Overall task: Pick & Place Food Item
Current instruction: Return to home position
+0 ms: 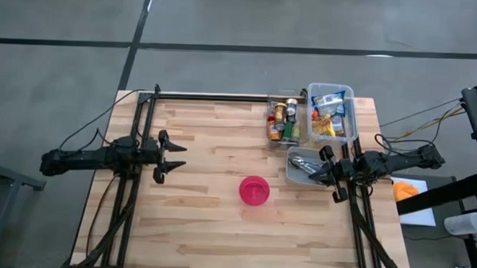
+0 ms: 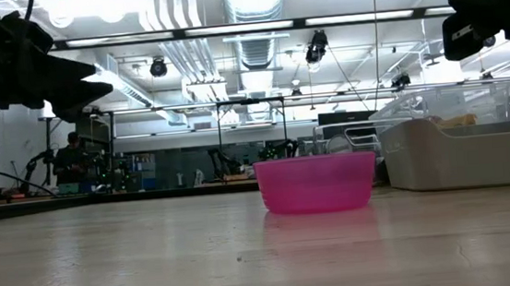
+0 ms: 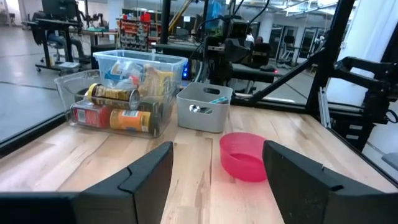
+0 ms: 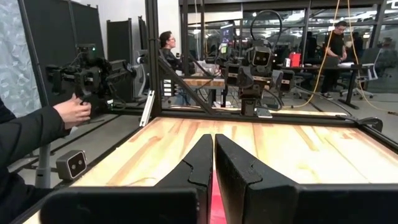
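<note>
The pink bowl (image 1: 254, 190) stood on the wooden desk (image 1: 203, 228), empty as far as the high view showed. Well to the bowl's left, the left gripper (image 1: 180, 157) hung above the desk with its jaws released and spread wide, nothing between them. Near the bowl on its right sat the gray bin (image 1: 291, 172) with utensils (image 1: 301, 162) lying inside; which spoon was which could not be told. The right gripper (image 4: 213, 140) hovered over that bin, on the side away from the bowl, its jaws clenched together on nothing. Beyond the bin from the bowl stood a clear bin of cans (image 1: 287, 95) and, just beside it, a clear bin of snack packets (image 1: 329, 86).
</note>
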Tool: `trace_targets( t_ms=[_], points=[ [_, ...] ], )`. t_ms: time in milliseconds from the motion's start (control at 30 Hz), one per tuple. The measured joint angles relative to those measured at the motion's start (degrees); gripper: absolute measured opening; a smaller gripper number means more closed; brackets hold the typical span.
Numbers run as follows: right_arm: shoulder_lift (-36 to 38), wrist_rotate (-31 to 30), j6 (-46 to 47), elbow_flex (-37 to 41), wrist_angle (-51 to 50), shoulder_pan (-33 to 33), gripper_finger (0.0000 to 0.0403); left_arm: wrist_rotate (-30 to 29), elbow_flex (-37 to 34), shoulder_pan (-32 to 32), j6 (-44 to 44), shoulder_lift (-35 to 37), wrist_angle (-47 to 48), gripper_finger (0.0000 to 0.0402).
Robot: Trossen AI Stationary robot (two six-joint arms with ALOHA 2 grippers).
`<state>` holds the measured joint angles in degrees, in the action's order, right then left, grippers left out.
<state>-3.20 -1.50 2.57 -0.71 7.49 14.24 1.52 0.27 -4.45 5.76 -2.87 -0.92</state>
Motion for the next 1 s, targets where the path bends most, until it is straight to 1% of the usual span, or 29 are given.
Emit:
trace_targets(
  t_ms=[767, 833, 1000],
  points=[
    [0.1, 0.0, 0.0, 0.0, 0.0, 0.0, 0.0015, 0.0, -0.1, 0.0, 0.3, 0.0, -0.3, 0.0248],
    [0.1, 0.0, 0.0, 0.0, 0.0, 0.0, 0.0015, 0.0, -0.1, 0.0, 1.9, 0.0, -0.3, 0.0248],
    [0.0, 0.0, 0.0, 0.0, 0.0, 0.0, 0.0015, 0.0, -0.1, 0.0, 9.1, 0.0, -0.3, 0.0249]
  ],
)
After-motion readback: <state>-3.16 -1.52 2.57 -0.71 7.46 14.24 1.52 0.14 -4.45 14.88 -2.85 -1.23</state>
